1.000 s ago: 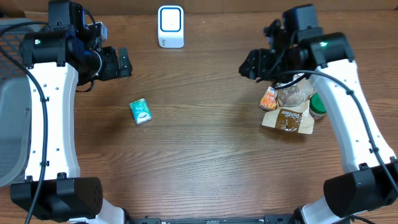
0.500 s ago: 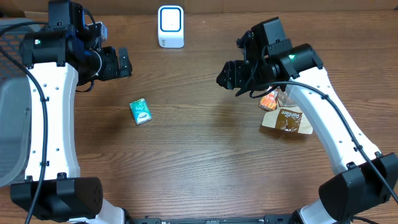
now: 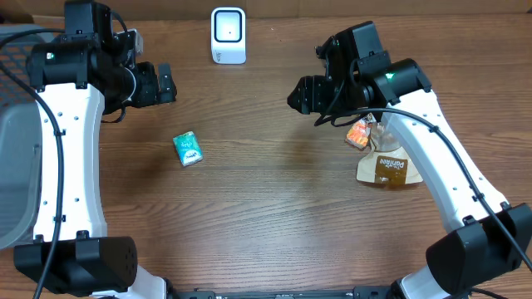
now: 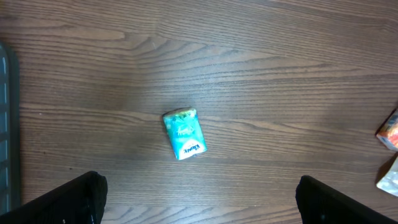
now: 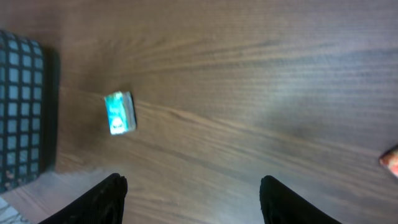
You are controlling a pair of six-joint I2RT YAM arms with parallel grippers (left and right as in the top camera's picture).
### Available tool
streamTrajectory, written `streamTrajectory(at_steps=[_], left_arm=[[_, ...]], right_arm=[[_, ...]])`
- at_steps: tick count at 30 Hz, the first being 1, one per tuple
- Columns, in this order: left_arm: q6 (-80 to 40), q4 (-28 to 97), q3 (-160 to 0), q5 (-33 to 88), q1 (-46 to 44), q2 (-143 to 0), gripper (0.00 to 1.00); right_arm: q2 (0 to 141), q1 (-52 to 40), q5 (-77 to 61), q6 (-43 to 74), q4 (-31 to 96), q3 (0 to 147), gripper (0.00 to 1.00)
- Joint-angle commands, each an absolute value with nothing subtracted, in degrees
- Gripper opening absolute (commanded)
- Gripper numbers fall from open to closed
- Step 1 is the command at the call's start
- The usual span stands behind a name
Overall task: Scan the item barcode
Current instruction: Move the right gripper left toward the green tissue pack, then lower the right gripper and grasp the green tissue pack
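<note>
A small teal packet (image 3: 188,149) lies flat on the wooden table, left of centre, apart from both grippers; it also shows as the teal packet (image 4: 183,133) and the teal packet (image 5: 119,112) in the wrist views. A white barcode scanner (image 3: 228,35) stands upright at the table's back edge. My left gripper (image 3: 165,83) hovers up and left of the packet, open and empty; the left wrist view shows this gripper (image 4: 199,188) with wide jaws. My right gripper (image 3: 301,95) hangs open right of centre with nothing between its fingers, the same in its own view (image 5: 193,183).
A pile of goods lies under the right arm: an orange packet (image 3: 359,133), a clear bag (image 3: 391,124) and a brown pouch (image 3: 388,169). A grey bin (image 3: 17,166) with a dark mesh part (image 5: 22,112) stands at the left edge.
My right arm has swung left, away from the pile, with empty open jaws. The brown pouch has shifted slightly toward the front. The left arm has not moved.
</note>
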State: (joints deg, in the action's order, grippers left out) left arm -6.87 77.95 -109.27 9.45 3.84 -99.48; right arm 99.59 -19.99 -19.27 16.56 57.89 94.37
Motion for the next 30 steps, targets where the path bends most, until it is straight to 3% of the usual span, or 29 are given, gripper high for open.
streamTrajectory(at_steps=[1, 14, 30], left_arm=[[-6.42, 77.73, -110.39, 9.96, 3.57, -98.98, 1.0], [-6.42, 77.73, -110.39, 9.96, 3.57, -98.98, 1.0], [-6.42, 77.73, -110.39, 9.96, 3.57, -98.98, 1.0]], right_arm=[[102.35, -21.37, -20.78, 18.79, 54.41, 94.11, 0.66], [119.22, -36.82, -21.96, 25.54, 27.83, 94.11, 0.61], [130.96, -47.33, -9.21, 28.73, 15.9, 94.11, 0.56]])
